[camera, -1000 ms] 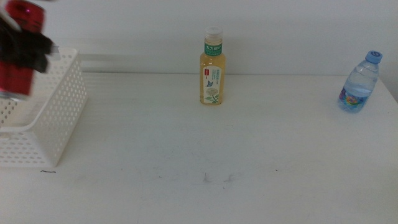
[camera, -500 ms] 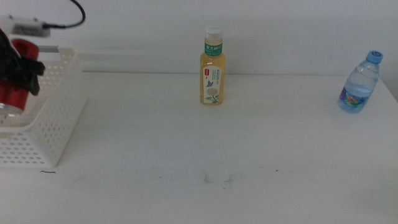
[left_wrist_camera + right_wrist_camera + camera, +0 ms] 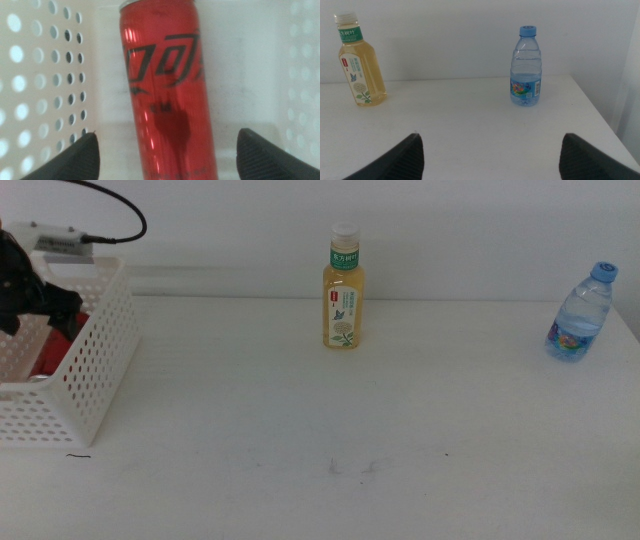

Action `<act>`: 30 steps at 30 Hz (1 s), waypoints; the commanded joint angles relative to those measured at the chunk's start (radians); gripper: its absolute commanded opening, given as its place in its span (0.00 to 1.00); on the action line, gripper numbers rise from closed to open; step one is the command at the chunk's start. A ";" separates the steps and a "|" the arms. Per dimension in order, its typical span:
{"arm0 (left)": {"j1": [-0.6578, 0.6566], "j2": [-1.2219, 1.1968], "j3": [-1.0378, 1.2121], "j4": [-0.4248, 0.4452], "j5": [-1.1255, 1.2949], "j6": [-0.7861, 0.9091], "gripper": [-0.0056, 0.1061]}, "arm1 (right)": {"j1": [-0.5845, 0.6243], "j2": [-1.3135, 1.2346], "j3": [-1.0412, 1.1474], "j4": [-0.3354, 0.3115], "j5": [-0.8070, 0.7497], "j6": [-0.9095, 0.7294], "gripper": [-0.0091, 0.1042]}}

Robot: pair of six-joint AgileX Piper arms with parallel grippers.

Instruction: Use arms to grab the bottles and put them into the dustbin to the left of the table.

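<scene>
The left tool, jaws spread, hangs over the red can lying in the dustbin at far left. 1 of 3 looks binned. The tea bottle at upper centre and water bottle at far right stand on the table; the right tool waits, spread and empty.

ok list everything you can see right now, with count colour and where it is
red can: 1, red with dark lettering, inside the dustbin, free of the jaws
dustbin: 1, white perforated basket, left edge of the table
tea bottle: 1, yellow with white cap and green label, upright, back centre of the table
water bottle: 1, clear with blue cap, upright, far right
table: 1, white, faint dark marks
left end effector: 1, dark, open above the can in the dustbin
right end effector: 1, dark, open, waiting, facing both bottles
</scene>
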 commanded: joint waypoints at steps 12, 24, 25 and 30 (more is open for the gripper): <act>-0.282 -0.556 0.265 0.077 -0.084 -0.177 0.89 | -0.005 -0.004 0.003 -0.008 -0.010 -0.006 0.90; -0.583 -0.939 0.855 0.057 -0.781 -0.311 0.89 | -0.005 -0.004 0.003 -0.008 -0.010 -0.006 0.90; -0.603 -0.943 0.924 0.022 -0.855 -0.311 0.89 | -0.005 -0.004 0.003 -0.008 -0.010 -0.006 0.90; -0.712 -0.887 1.123 -0.060 -1.030 -0.353 0.89 | -0.005 -0.004 0.003 -0.008 -0.010 -0.006 0.90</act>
